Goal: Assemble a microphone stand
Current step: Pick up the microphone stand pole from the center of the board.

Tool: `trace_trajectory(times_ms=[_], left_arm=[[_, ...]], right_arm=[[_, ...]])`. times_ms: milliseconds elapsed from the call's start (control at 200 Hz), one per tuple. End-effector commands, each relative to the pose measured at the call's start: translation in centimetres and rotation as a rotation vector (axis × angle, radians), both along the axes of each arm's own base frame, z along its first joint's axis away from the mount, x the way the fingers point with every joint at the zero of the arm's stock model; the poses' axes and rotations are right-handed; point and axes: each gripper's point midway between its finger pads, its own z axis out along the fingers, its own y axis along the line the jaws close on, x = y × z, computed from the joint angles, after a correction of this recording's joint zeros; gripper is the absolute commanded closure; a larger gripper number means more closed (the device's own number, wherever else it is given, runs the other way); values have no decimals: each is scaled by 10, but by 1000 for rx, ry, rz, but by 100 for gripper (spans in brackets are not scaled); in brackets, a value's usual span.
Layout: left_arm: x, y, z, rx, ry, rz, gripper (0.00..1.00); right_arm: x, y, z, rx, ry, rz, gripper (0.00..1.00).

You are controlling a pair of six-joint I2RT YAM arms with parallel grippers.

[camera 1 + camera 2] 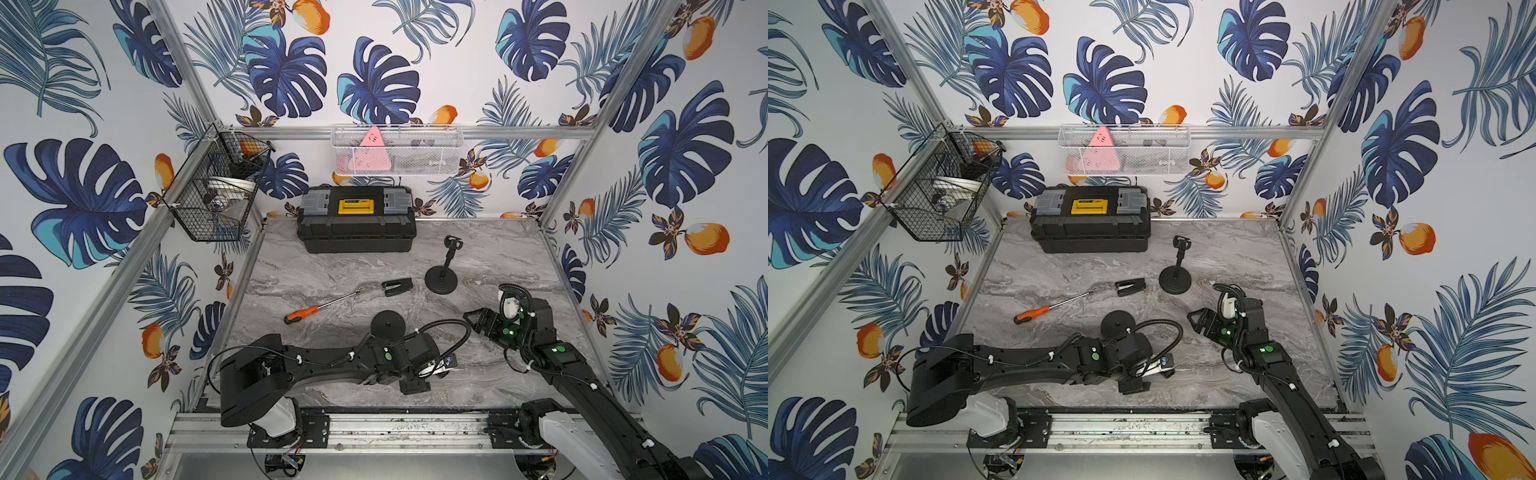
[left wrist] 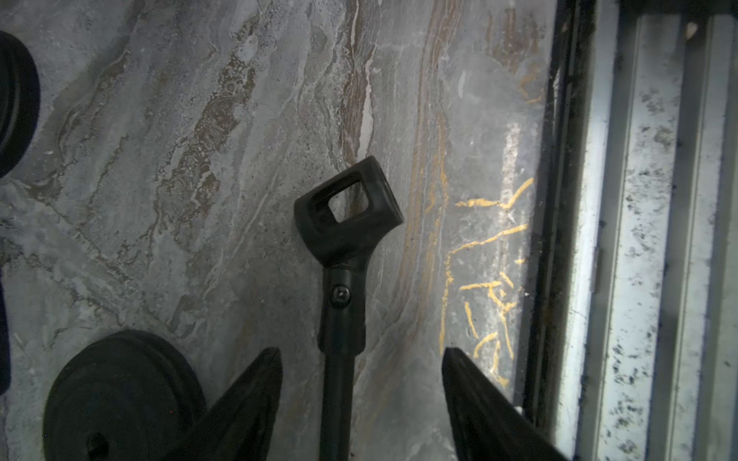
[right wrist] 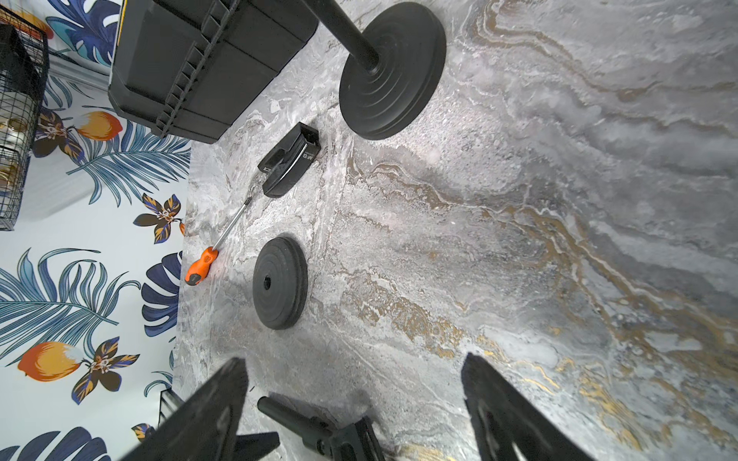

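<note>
While left gripper [image 2: 361, 353] sits low over table [image 2: 199, 159], I see fingers [image 2: 247, 403] apart, straddling clip pole [image 2: 340, 315] lying flat, not touching it. Loose base disc [image 2: 120, 383] just beside. Right gripper [image 3: 355, 359] spread wide, empty, hovering off to side.

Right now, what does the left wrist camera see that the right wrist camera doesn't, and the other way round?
Only the left wrist view shows both jaws of the open left gripper, and the metal rail at the table edge. Only the right wrist view shows the toolbox, the orange-handled screwdriver, the small black clamp and the open right gripper. Both show the microphone clip on its pole, the upright stand's base, the loose round base and the marble tabletop.
</note>
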Motion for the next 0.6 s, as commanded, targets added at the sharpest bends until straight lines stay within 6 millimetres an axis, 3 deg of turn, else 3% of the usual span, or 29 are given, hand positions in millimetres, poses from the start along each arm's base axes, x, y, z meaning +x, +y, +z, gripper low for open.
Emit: trace_trajectory(times_ms=[0, 330, 590], left_arm=[[8, -1, -1, 5, -16, -14, 32], [5, 3, -33, 78, 69, -19, 38], [18, 4, -39, 65, 100, 23, 55]], right_arm=[[1, 1, 1, 23, 8, -5, 12], [7, -2, -6, 34, 22, -16, 13], [7, -3, -8, 45, 22, -23, 16]])
